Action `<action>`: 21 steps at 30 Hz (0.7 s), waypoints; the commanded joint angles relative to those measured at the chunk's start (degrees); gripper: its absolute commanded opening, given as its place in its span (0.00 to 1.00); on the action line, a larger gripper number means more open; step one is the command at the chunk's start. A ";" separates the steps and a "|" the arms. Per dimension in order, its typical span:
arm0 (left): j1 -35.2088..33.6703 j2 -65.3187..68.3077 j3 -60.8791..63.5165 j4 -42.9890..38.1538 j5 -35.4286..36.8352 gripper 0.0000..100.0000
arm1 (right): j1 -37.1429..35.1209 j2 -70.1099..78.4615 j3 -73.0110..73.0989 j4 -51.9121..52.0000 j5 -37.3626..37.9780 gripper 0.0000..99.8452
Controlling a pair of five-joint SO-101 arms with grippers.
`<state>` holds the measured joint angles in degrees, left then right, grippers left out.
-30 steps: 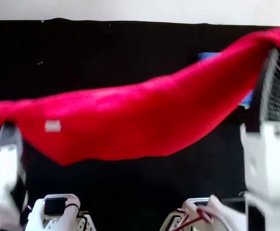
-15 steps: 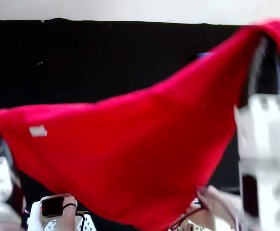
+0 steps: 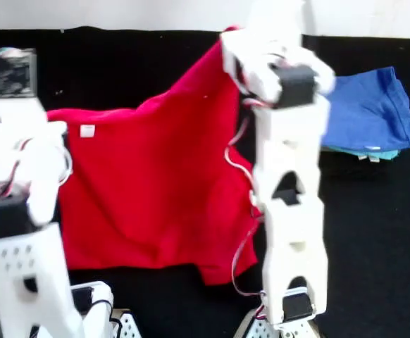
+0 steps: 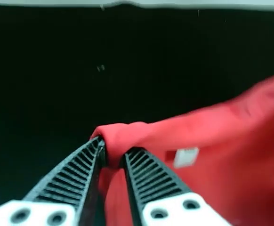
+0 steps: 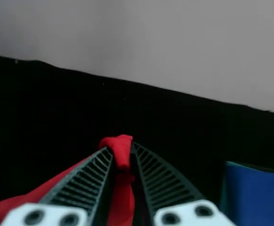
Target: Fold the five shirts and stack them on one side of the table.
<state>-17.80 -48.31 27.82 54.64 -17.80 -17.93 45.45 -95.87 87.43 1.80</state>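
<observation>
- Clamps a bunched corner of the red shirt [image 3: 148, 190] tight in the left claw [image 4: 112, 155].
- Pinches another corner shut in the right claw [image 5: 123, 162].
- Hangs spread between both, over the black counter [image 3: 374, 232].

Even, bright room light, black table [image 3: 134, 63] swallowing detail, soft shadows in folds of the red shirt [image 3: 148, 190]

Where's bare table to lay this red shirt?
Bare table lies beyond the red shirt toward the far edge, and near-side of the blue stack. The middle is crowded by the shirt, the left arm and the right arm.
</observation>
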 commanded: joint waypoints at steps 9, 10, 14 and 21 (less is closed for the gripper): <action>-2.07 29.49 -25.71 1.05 -7.03 0.01 | -0.66 4.62 -4.62 -12.09 -1.05 0.01; -2.07 31.96 -27.56 3.34 -7.38 0.01 | -0.75 5.41 -3.56 -11.56 -1.05 0.01; -1.80 41.54 -30.37 8.70 -8.62 0.01 | -0.84 8.66 -0.13 -6.46 -1.05 0.01; -1.54 53.23 -30.20 10.81 -8.35 0.01 | -7.34 14.90 1.71 4.79 -1.14 0.15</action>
<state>-19.47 2.95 0.22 64.92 -25.71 -21.45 59.78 -93.93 88.04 1.19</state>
